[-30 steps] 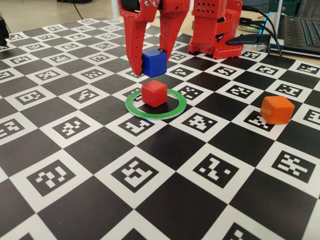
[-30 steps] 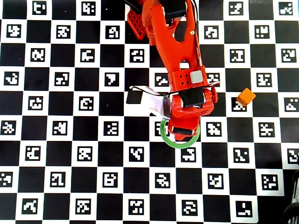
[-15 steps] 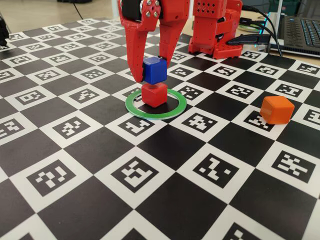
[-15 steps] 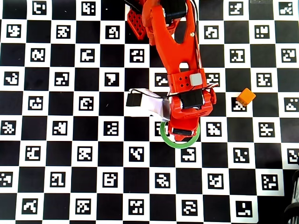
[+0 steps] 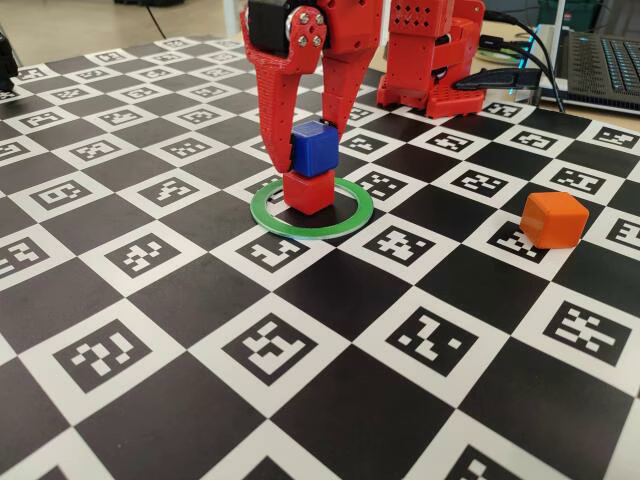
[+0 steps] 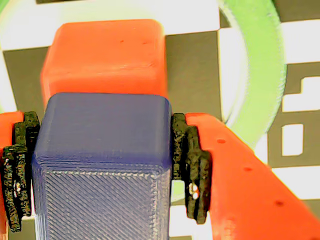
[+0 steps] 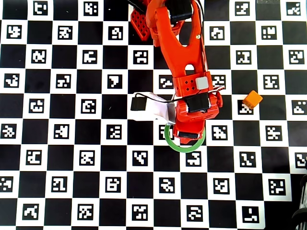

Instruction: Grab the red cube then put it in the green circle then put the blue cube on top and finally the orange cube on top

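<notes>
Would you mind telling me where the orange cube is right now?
In the fixed view the orange cube sits alone on the checkered board, well right of the green circle and untouched.

Claw (image 5: 308, 150) points straight down, fingers clamped.

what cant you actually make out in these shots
- Overhead view: red cube and blue cube are hidden under the arm; only part of the green circle shows.
- Wrist view: blue cube covers most of the red cube; contact between them is unclear.
- Orange cube is outside the wrist view.
</notes>
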### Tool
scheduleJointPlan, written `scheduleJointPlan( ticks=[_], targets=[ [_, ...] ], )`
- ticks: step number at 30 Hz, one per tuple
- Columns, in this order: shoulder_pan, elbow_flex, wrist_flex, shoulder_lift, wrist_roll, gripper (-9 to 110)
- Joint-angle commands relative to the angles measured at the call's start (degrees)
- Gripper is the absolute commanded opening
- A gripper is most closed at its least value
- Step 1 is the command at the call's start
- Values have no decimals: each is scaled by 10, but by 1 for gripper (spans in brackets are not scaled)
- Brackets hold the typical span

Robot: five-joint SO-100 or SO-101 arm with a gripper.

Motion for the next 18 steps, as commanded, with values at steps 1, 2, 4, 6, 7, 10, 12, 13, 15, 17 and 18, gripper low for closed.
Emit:
scheduleJointPlan(
  ticks=[1, 2, 4, 6, 7, 10, 12, 13, 15, 17, 18],
  targets=[
    [-6, -3, -9, 11, -9, 10],
    [-6, -2, -11, 12, -10, 10],
    [-6, 0, -12, 13, -11, 10],
    [-6, 1, -12, 13, -11, 12],
    [-6, 1, -12, 14, -11, 15],
    [-6, 1, -13, 17, -14, 21],
    [-5, 1, -13, 18, -13, 24],
    [-6, 1, -13, 19, -13, 26],
    [-6, 0, -10, 20, -11, 30],
    [-6, -1, -5, 24, -11, 34],
    [-6, -3, -1, 25, -9, 35]
  ],
)
